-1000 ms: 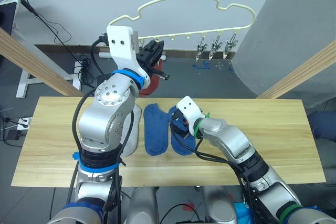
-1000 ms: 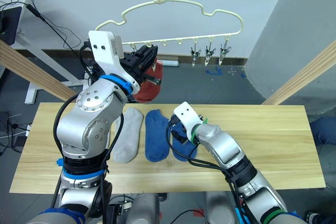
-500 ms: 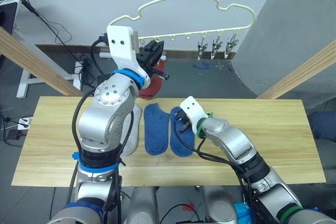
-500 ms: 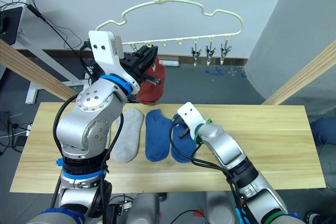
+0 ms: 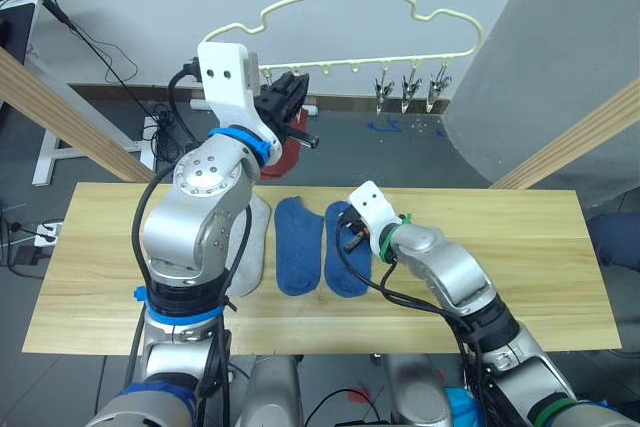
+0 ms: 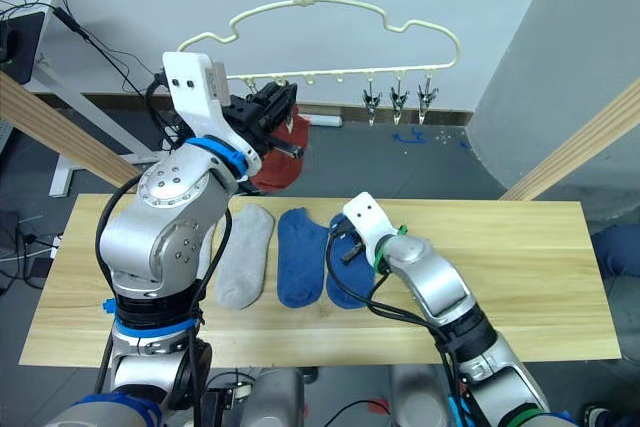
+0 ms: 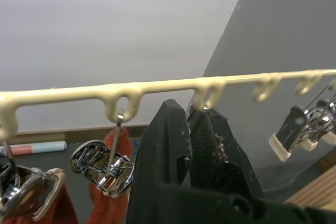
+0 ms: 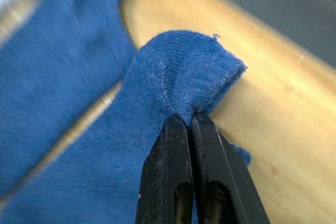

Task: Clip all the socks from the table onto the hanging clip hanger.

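Note:
The cream clip hanger (image 5: pixel 437 15) hangs above the far side of the table (image 5: pixel 520 247). My left gripper (image 5: pixel 298 112) is raised to its bar, shut, with its fingertips (image 7: pixel 173 111) just under a ring. I see nothing between them. Beside them a rust red sock (image 7: pixel 113 145) hangs from a clip, with another red sock (image 7: pixel 52 208) next to it. On the table my right gripper (image 8: pixel 184 119) is shut on the bunched end of a blue sock (image 5: pixel 345 272). A second blue sock (image 5: pixel 295 247) lies to its left. A light grey sock (image 6: pixel 245 257) is partly hidden by my left arm.
Three bare metal clips (image 5: pixel 405 92) hang at the right end of the hanger's bar. Slanted wooden beams (image 5: pixel 60 117) stand at both sides of the table. A grey wall stands at the back right.
My right gripper was open over the blue sock and has shut on its end, pinching the fabric up. My left arm shifted slightly left, and the red sock swung a little.

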